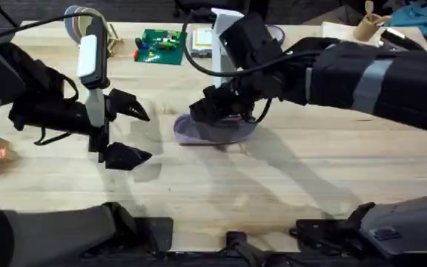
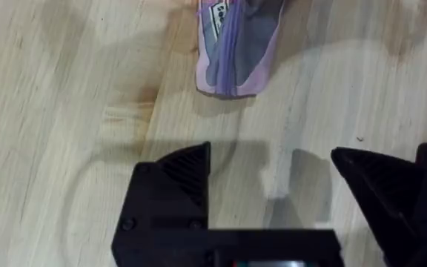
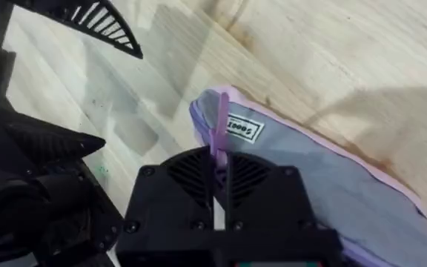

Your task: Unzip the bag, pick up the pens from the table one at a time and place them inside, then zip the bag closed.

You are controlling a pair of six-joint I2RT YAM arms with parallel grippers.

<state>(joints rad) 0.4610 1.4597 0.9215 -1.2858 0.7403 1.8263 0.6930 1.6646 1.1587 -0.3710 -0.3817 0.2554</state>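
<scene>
Two grippers: right gripper (image 3: pixel 221 185) pinched on the bag (image 1: pixel 215 130) at mid-table (image 1: pixel 273 185), apparently its zipper edge; left gripper (image 1: pixel 128 133) spread, empty, just beside. Advice: left should pin the bag's near end (image 2: pixel 228 70) while the zipper travels.

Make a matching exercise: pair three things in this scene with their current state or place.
Things:
1. left gripper
2. right gripper
3. bag

States:
A. lies on the table, under one arm's fingers
B. open, holding nothing, beside the bag
C. shut on a purple strip at the bag's end

Pairs: 1-B, 2-C, 3-A
</scene>
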